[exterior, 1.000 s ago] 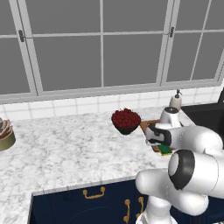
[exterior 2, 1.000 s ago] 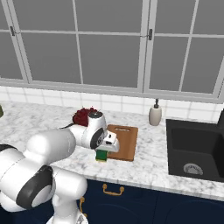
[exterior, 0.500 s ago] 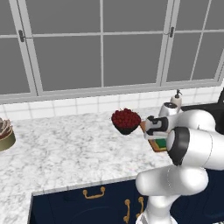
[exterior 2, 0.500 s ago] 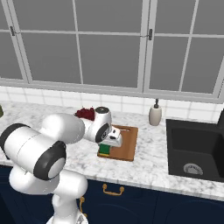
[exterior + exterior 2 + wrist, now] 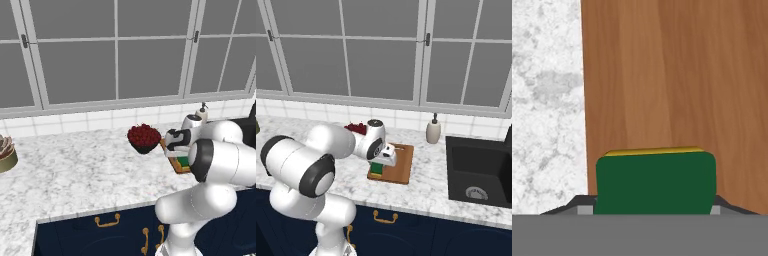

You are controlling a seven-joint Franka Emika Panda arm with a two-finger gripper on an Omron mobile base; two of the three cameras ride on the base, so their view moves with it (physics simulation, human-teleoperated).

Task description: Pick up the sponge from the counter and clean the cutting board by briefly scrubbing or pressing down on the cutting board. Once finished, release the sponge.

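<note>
Left base view: the sponge (image 5: 184,161) is held over the cutting board (image 5: 176,163), beside a bowl of red fruit (image 5: 144,138) on the bench (image 5: 75,175).
Right base view: the gripper (image 5: 377,166) meets the sponge at the board's left edge.
Hand view: the fingers (image 5: 582,204) are clenched on the sponge, over the board.

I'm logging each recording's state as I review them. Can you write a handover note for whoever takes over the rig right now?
Gripper: shut on the sponge.
Sponge: held over the cutting board, near its edge next to the counter; contact with the board cannot be told.
Done: sponge picked up and brought to the board.
Left: press or scrub briefly on the board, then release the sponge.
</note>
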